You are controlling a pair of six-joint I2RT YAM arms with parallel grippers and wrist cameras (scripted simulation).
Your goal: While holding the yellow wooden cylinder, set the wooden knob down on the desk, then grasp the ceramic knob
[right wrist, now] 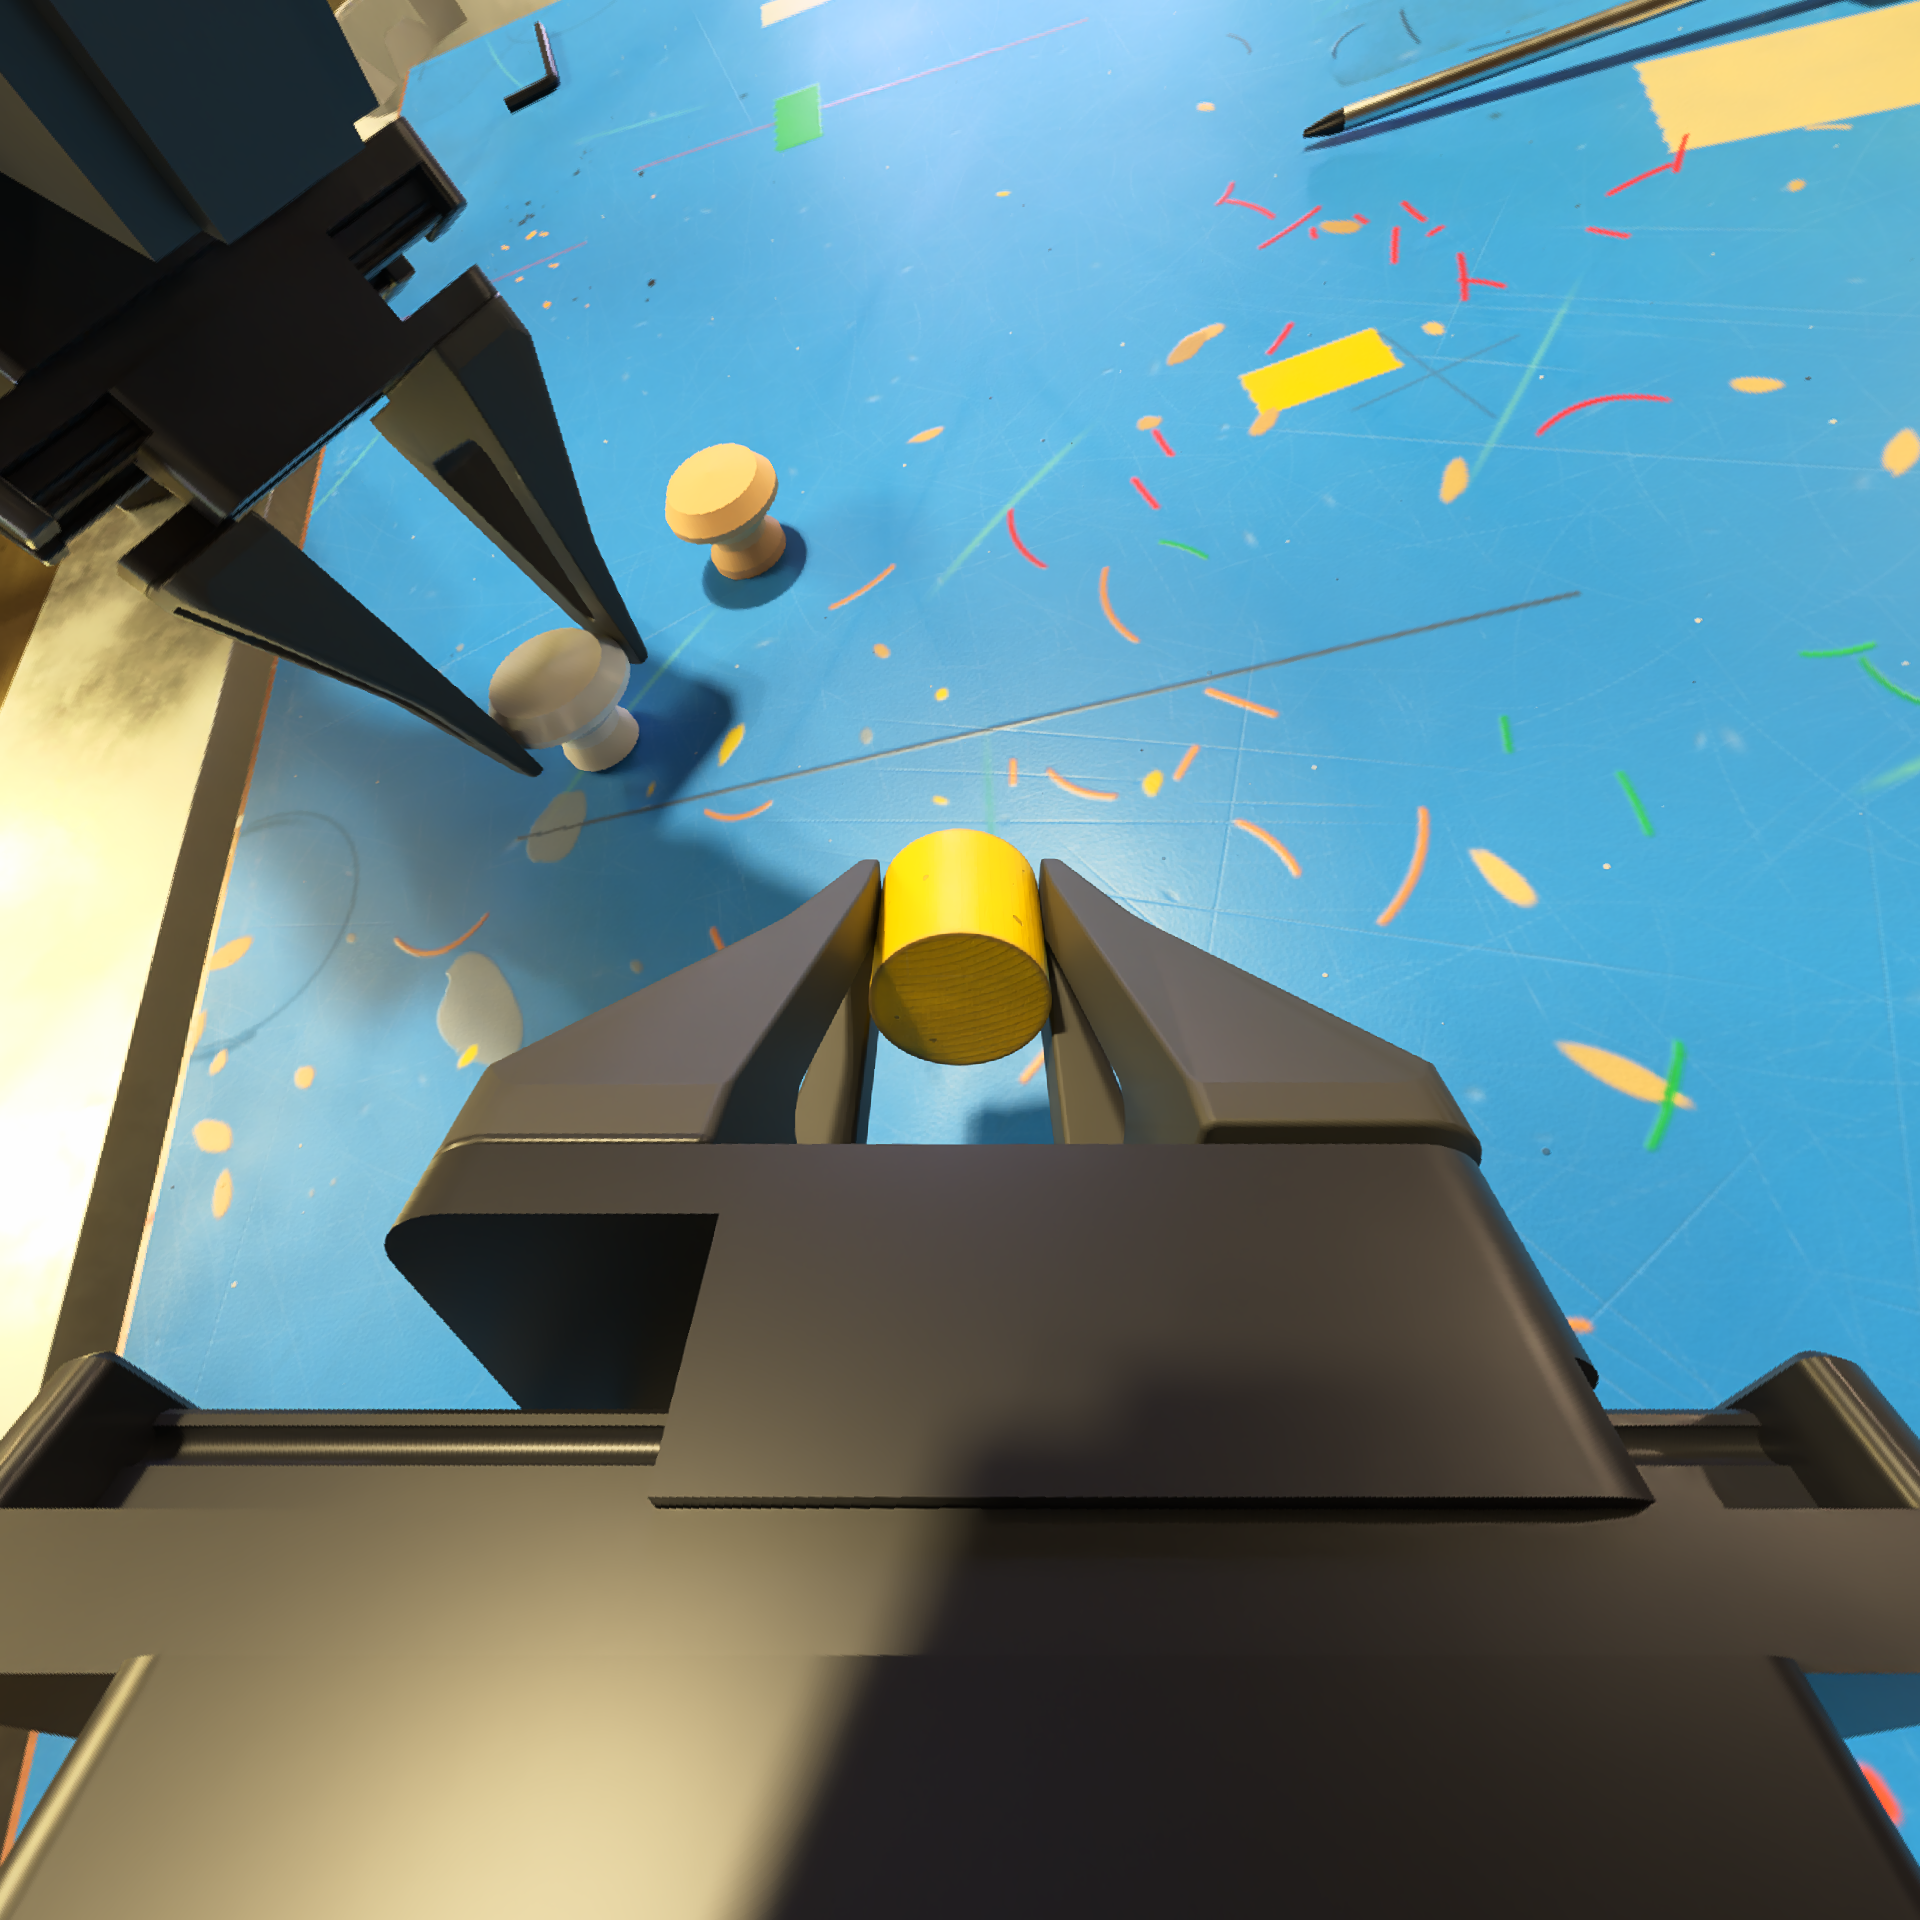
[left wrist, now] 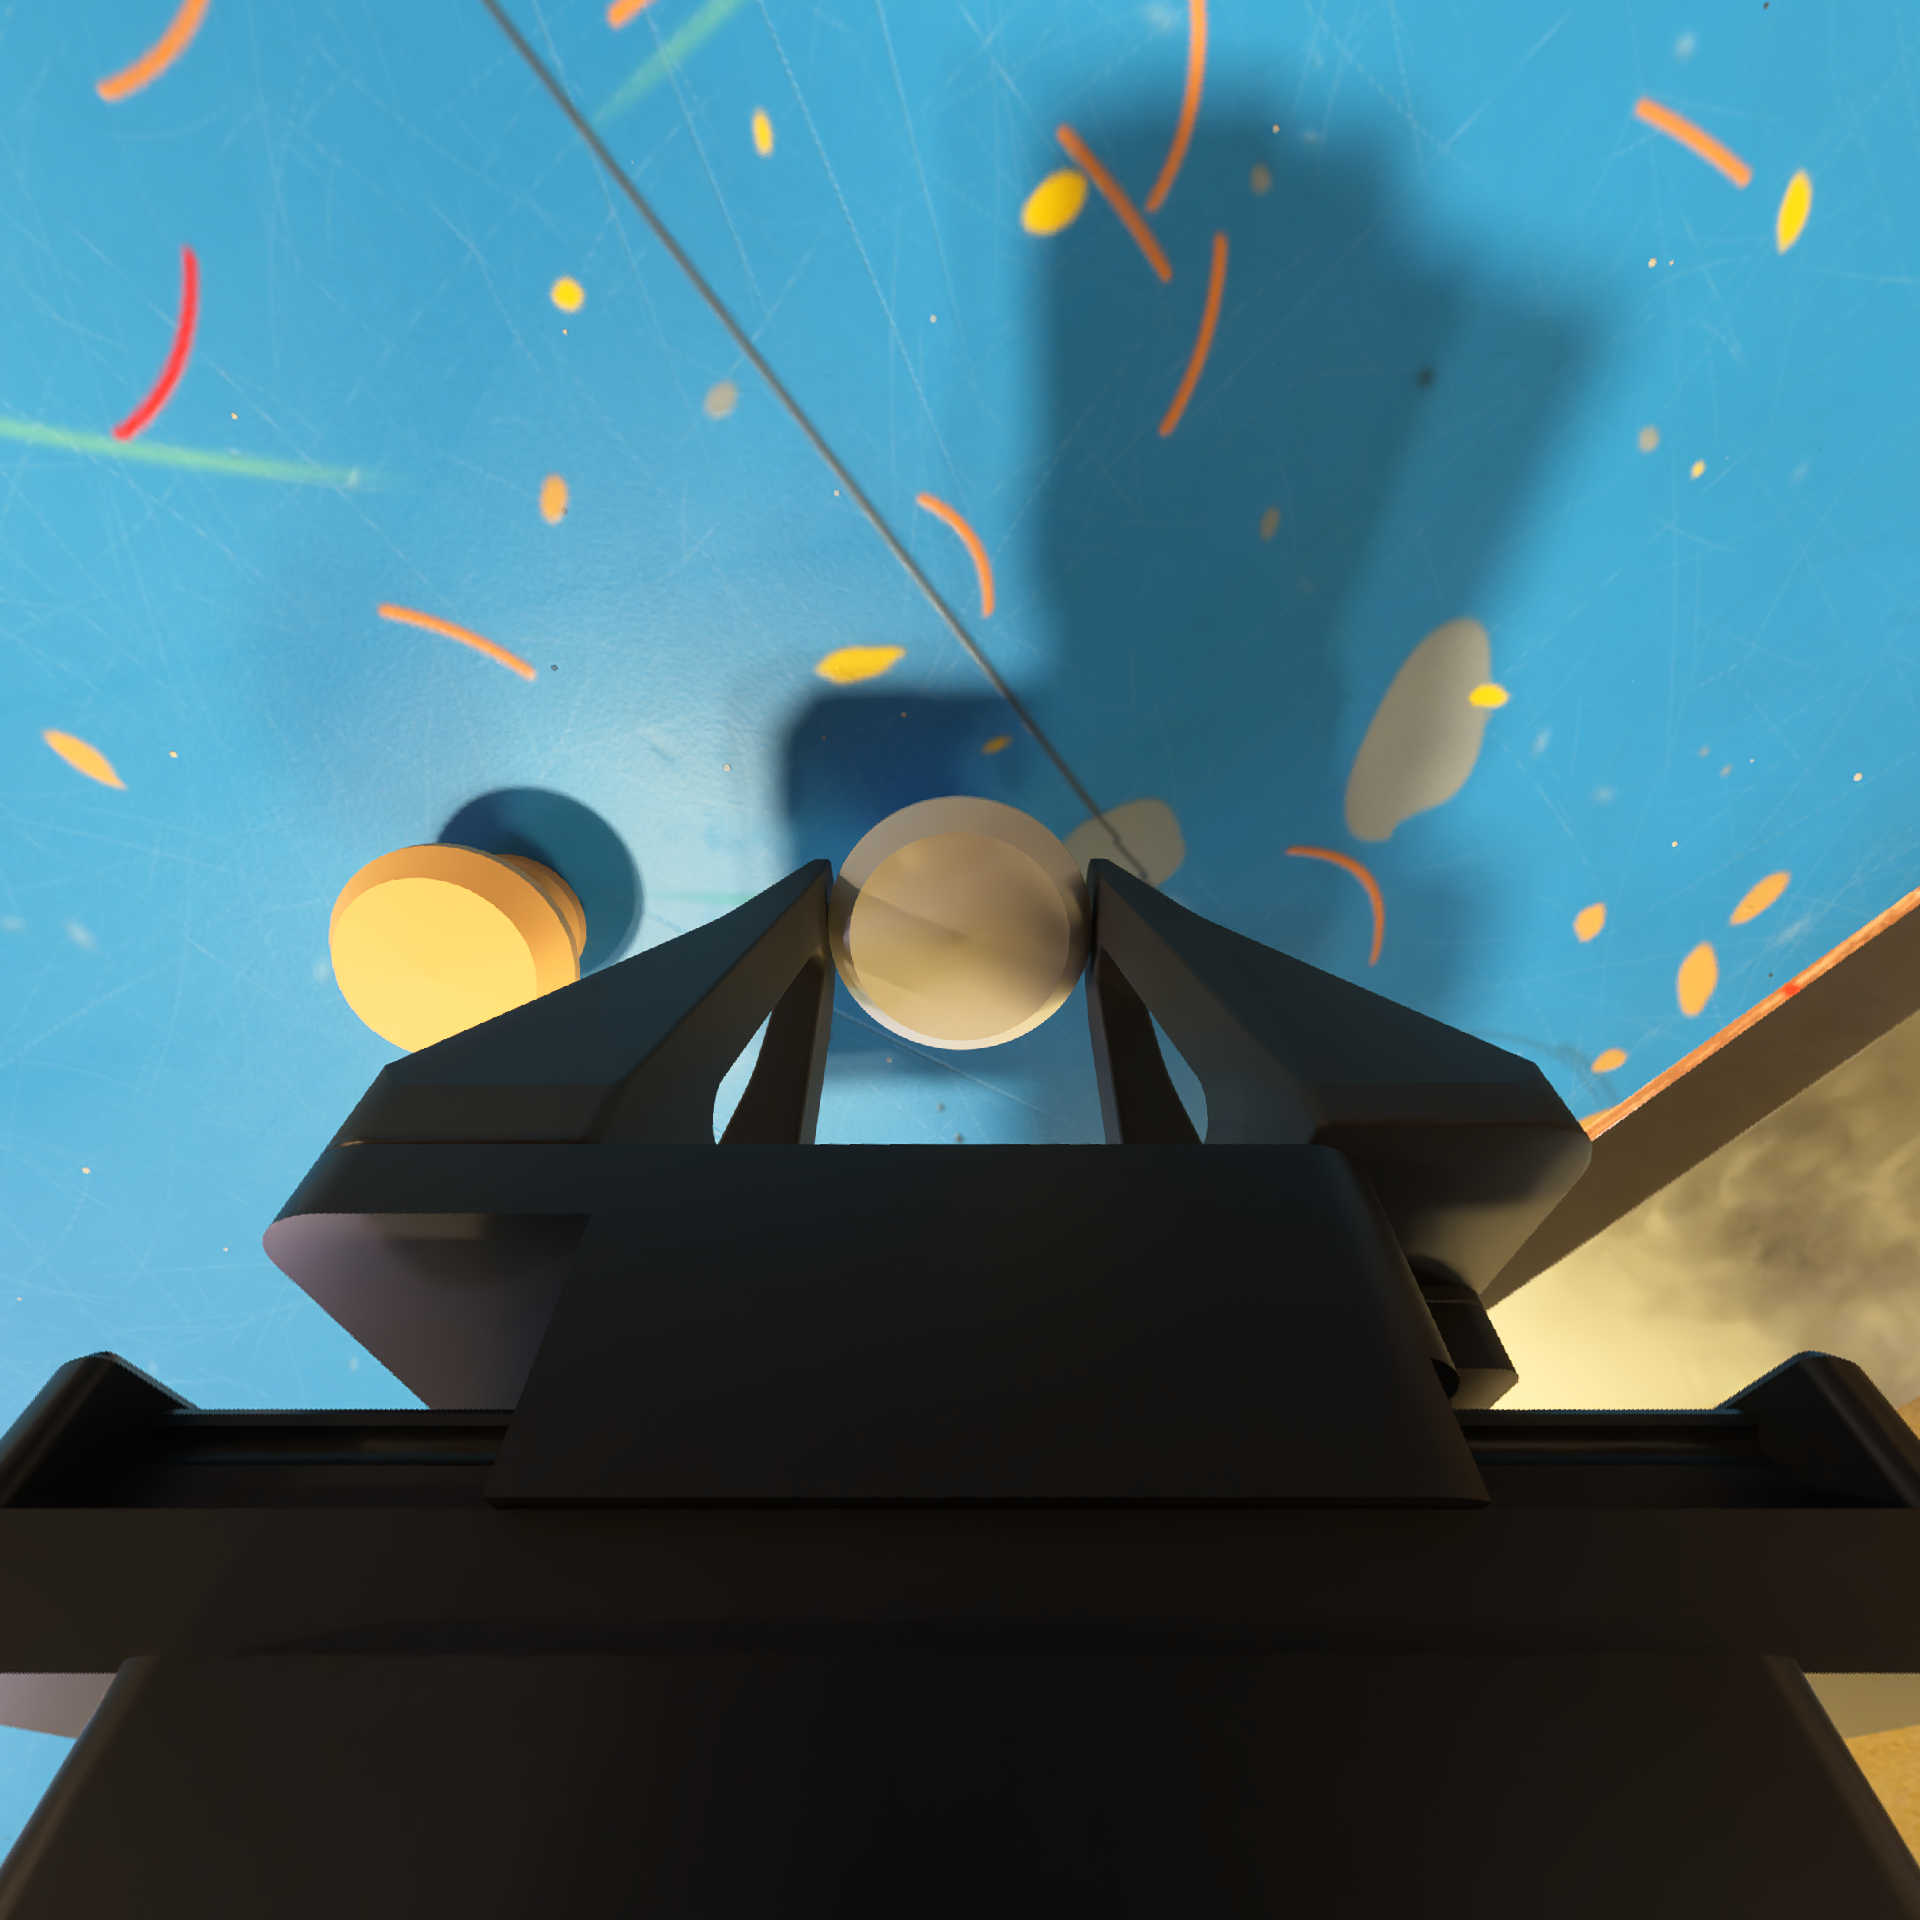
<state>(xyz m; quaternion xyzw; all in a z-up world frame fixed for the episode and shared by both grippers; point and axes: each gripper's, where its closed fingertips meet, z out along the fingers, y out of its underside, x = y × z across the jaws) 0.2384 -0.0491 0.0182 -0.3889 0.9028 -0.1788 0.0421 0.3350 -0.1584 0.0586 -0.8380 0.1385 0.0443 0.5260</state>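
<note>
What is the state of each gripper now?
Left gripper: closed on the pale ceramic knob.
Right gripper: closed on the yellow wooden cylinder.

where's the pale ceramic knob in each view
Left wrist view: the pale grey-white ceramic knob sits at centre, cap toward the camera, between the left claw fingers.
Right wrist view: the same knob is at left of centre, between that claw's dark fingers.
Shared landmark: the tan wooden knob standing on the blue desk beside it.

Ceramic knob (left wrist: 956, 925) stem hidden; pen (right wrist: 1475, 73) cropped
</note>
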